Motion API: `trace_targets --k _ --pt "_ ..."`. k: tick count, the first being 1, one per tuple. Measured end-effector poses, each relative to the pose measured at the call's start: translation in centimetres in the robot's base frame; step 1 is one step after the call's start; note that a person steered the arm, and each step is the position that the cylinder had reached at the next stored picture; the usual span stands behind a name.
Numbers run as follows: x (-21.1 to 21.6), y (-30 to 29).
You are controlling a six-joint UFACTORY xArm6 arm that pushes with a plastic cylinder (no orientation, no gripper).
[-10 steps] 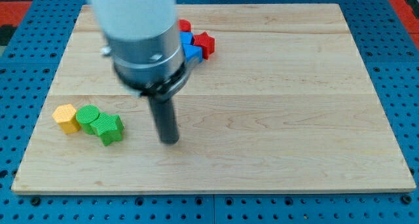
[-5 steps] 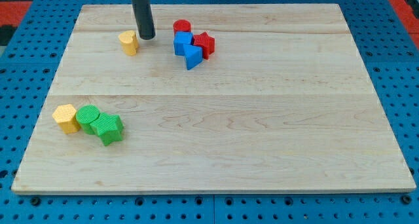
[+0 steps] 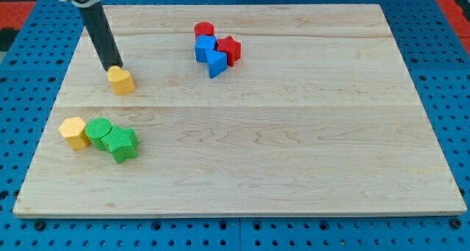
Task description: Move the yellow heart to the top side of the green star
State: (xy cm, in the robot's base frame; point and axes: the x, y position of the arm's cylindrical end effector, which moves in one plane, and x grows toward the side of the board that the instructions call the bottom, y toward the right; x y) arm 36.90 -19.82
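The yellow heart (image 3: 121,81) lies on the wooden board (image 3: 294,133) at the upper left. My tip (image 3: 114,65) touches its top-left edge. The green star (image 3: 120,144) lies at the lower left, well below the heart. A green round block (image 3: 98,133) touches the star's left side, and a yellow hexagon block (image 3: 73,131) sits left of that.
Near the view's top centre is a cluster: a red round block (image 3: 204,30), a blue block (image 3: 205,46), a blue triangular block (image 3: 215,63) and a red star (image 3: 229,49). The board rests on a blue pegboard surface (image 3: 29,75).
My tip moved from the board's middle to the top, then down-left. The yellow heart slid down and to the left, closer to the green star.
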Motion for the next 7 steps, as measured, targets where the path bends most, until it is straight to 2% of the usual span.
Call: trace_targets --k 2,3,4,5,6,7 --pt "2.6 1.4" --pt "6.2 1.7" --pt "6.4 1.9" --pt "5.4 5.2" --pt "8.2 4.5" --pt "8.6 3.2"
